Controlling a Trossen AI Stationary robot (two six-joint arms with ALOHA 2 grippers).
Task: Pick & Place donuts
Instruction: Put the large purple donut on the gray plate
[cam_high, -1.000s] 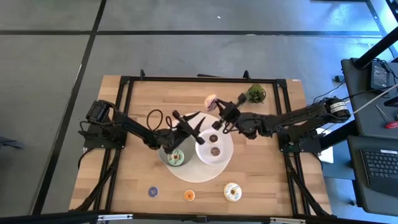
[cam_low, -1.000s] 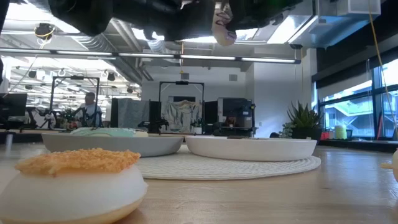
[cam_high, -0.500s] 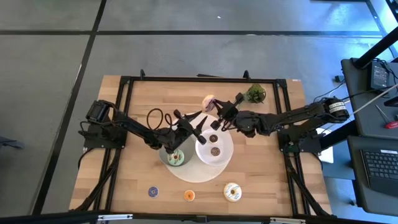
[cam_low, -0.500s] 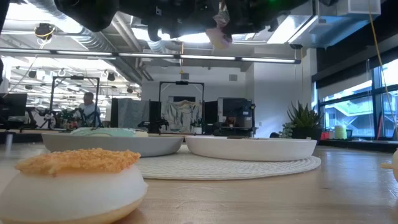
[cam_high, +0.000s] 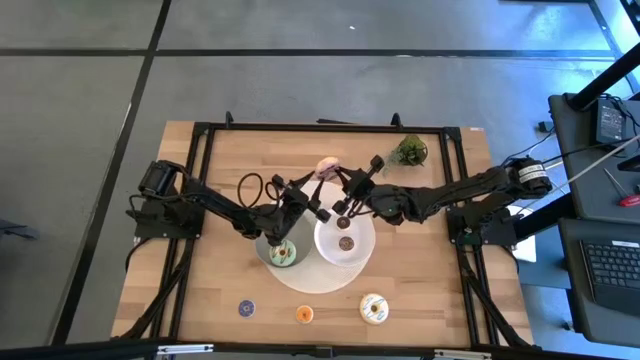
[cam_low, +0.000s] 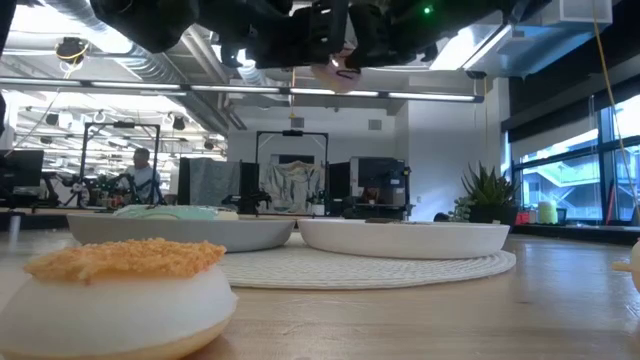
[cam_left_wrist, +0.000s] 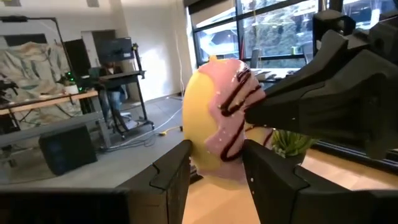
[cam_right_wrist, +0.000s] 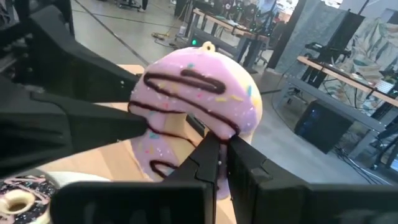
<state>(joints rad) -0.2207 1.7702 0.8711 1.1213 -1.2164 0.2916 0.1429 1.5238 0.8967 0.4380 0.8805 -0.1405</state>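
Observation:
The pink-iced donut (cam_high: 327, 167) is held high above the table's far middle, between both grippers. It also shows at the top of the low view (cam_low: 338, 72). My right gripper (cam_right_wrist: 224, 155) is shut on it, reaching in from the right (cam_high: 340, 181). My left gripper (cam_left_wrist: 216, 169) is open, with one finger on each side of the donut's (cam_left_wrist: 224, 118) lower part. The green donut (cam_high: 283, 253) lies on the grey plate (cam_high: 266, 248). Two brown donuts (cam_high: 345, 242) lie on the white plate (cam_high: 365, 240). My right gripper pinches the pink donut's ring at its lower edge (cam_right_wrist: 214, 127) between both fingers, coming about level from the table's right. The donut stands on edge, lifted clear. My left gripper's fingers (cam_left_wrist: 177, 165) flank the donut's lower rim; I cannot tell whether they touch it.
Both plates sit on a round woven mat (cam_high: 305, 280). Along the near edge lie a purple mini (cam_high: 246, 309), an orange mini (cam_high: 305, 314), large in the low view (cam_low: 125, 290), and the cream donut (cam_high: 372, 307). A small plant (cam_high: 409, 151) stands far right.
My right gripper has carried the pink donut toward the table's left, up to my left gripper. My left gripper has moved up and toward the far edge, so its open fingers now stand around the donut. The donut stays in the air.

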